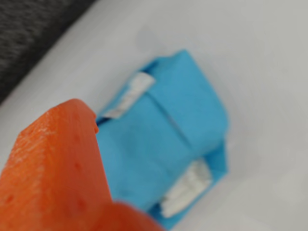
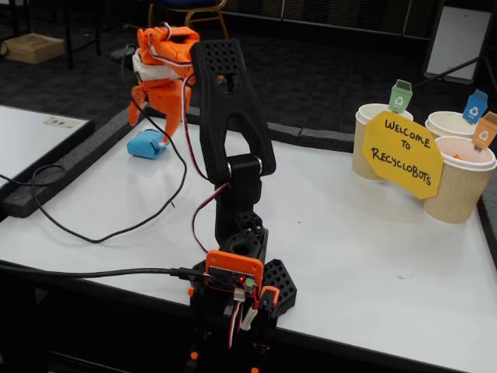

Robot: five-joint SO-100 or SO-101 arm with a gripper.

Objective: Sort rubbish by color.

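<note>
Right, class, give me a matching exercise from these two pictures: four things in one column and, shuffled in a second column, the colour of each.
Things:
1. rubbish wad
2. gripper
3. sign
4. table

Colours:
A. yellow
B. white
C. light blue
D. orange

Pairs: 1-C, 2-D, 3-A, 4-B

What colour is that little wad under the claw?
Light blue wad, clearest in the wrist view.
</note>
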